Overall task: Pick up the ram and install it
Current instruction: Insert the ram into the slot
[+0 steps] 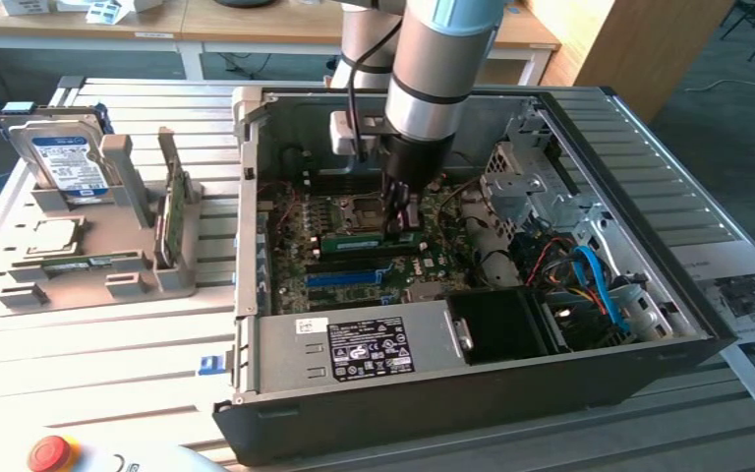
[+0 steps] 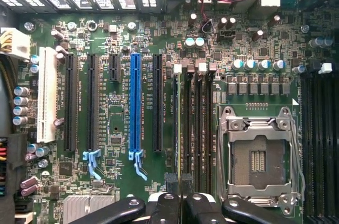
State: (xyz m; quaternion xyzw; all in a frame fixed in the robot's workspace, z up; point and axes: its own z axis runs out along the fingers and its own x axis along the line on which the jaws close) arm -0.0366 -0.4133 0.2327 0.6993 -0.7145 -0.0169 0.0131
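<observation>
The ram point(image 1: 367, 239) is a thin green stick lying level along the motherboard's memory slots inside the open computer case point(image 1: 640, 236). My gripper point(image 1: 399, 226) reaches straight down into the case and is shut on the ram's top edge. In the wrist view the ram point(image 2: 179, 128) shows edge-on as a thin strip running away from my black fingertips point(image 2: 172, 182), in line with the dark memory slots beside the CPU socket point(image 2: 259, 155). Whether the ram is seated in its slot or just above it, I cannot tell.
A grey parts holder point(image 1: 129, 280) outside the case, at the exterior view's left, carries a hard drive point(image 1: 66, 162), a processor point(image 1: 43, 236) and an upright green card point(image 1: 172, 211). The power supply point(image 1: 351, 349), a black fan block point(image 1: 509, 324) and blue cables point(image 1: 594, 275) crowd the case's near side. A blue slot strip point(image 2: 135, 107) lies beside the expansion slots.
</observation>
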